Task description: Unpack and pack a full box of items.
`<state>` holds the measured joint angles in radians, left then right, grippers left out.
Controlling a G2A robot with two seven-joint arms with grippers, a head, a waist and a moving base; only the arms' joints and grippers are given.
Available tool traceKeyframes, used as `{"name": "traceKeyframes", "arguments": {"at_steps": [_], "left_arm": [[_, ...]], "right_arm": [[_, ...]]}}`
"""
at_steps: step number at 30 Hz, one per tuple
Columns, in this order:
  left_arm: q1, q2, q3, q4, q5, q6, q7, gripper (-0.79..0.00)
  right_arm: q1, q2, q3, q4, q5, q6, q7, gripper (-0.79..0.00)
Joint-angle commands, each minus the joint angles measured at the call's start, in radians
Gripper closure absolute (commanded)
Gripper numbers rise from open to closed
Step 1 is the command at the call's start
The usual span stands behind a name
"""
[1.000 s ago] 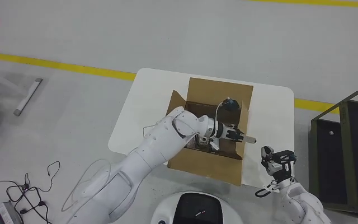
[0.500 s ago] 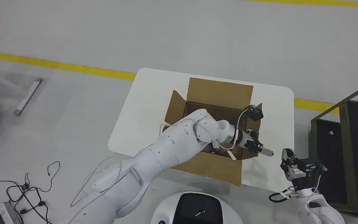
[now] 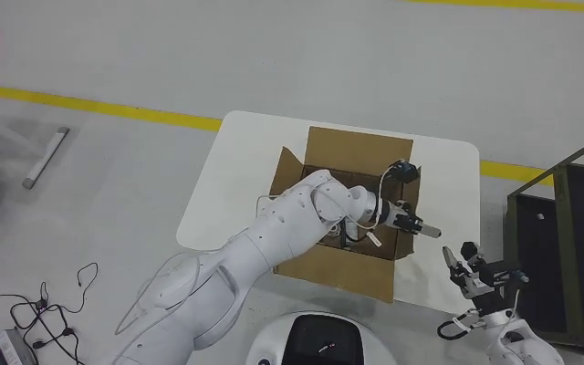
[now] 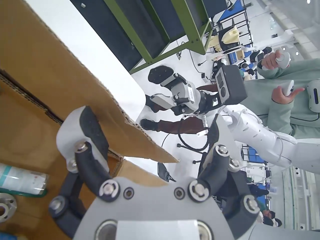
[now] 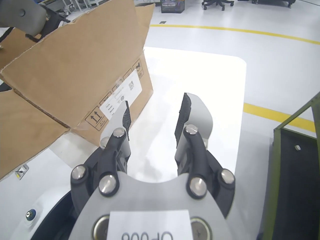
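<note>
i see the cardboard box (image 3: pixel 358 148) standing open in the middle of the white table (image 3: pixel 449 173), which has a smooth top and rounded corners. the box is plain brown corrugated board with its four flaps folded outward, and one side wall carries a white label (image 5: pixel 123 93). inside it, near a wall, lies a bottle (image 4: pixel 22 180) with a white and green label; the other contents i cannot make out. the left gripper (image 3: pixel 431 232) is at the flap on the robot's right side, with its tips just past the box edge over the table; its black-padded fingers (image 4: pixel 91 126) are spread apart and nothing is between them. the right gripper (image 5: pixel 156 108) hangs low near the table's front right corner, beside the box and apart from it, with fingers also spread and empty; their inner pads have a ribbed black texture. the floor is smooth grey with a yellow line (image 3: pixel 109 109), and a green metal rack (image 3: pixel 547 246) stands to the right.
</note>
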<state>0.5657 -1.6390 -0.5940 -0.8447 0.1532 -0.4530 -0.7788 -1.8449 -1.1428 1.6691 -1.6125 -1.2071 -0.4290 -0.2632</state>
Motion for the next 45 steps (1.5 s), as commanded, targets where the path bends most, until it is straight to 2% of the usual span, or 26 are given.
{"name": "traceKeyframes", "arguments": {"at_steps": [1,5,8,11,20,24,26,28,31,35,39,43,45], "left_arm": [[-0.004,-0.002,-0.002,-0.001,0.003,-0.001,0.002,-0.785],[-0.008,-0.005,-0.007,0.003,0.007,-0.004,0.000,-0.785],[-0.009,-0.008,-0.010,0.011,0.005,-0.006,-0.001,-0.785],[-0.011,-0.012,-0.012,0.016,0.000,-0.007,-0.003,-0.785],[-0.018,-0.022,-0.018,0.027,-0.003,-0.017,-0.012,-0.785],[-0.019,-0.023,-0.024,0.030,0.006,-0.019,-0.003,-0.785],[-0.016,-0.023,-0.032,0.031,-0.003,-0.023,0.001,-0.785],[-0.012,-0.022,-0.040,0.031,-0.015,-0.028,-0.006,-0.785],[-0.007,-0.020,-0.047,0.026,-0.013,-0.037,-0.013,-0.785],[0.000,-0.016,-0.058,0.015,-0.012,-0.038,-0.020,-0.785],[0.008,-0.012,-0.066,-0.005,-0.009,-0.037,-0.032,-0.785],[0.017,-0.008,-0.074,-0.019,-0.003,-0.034,-0.039,-0.785],[0.020,-0.007,-0.077,-0.025,0.000,-0.031,-0.042,-0.785]], "right_arm": [[0.007,-0.001,-0.018,0.005,-0.018,-0.009,0.000,-0.413],[0.012,-0.003,-0.056,0.014,-0.042,-0.025,-0.007,-0.453],[0.014,-0.005,-0.091,0.014,-0.057,-0.043,-0.008,-0.542],[0.023,-0.008,-0.119,0.017,-0.056,-0.055,-0.009,-0.557],[0.053,-0.013,-0.175,0.026,-0.064,-0.056,0.010,-0.542],[0.055,-0.014,-0.184,0.022,-0.062,-0.049,0.012,-0.508],[0.053,-0.014,-0.185,0.022,-0.047,-0.048,0.008,-0.539],[0.055,-0.014,-0.184,0.025,-0.047,-0.045,0.014,-0.489],[0.059,-0.014,-0.188,0.028,-0.033,-0.050,0.009,-0.486],[0.058,-0.012,-0.191,0.014,-0.050,-0.077,-0.001,-0.505],[0.049,-0.009,-0.185,0.010,-0.052,-0.088,-0.010,-0.560],[0.039,-0.007,-0.177,0.009,-0.051,-0.097,-0.020,-0.563],[0.034,-0.007,-0.175,0.006,-0.050,-0.092,-0.024,-0.533]]}}
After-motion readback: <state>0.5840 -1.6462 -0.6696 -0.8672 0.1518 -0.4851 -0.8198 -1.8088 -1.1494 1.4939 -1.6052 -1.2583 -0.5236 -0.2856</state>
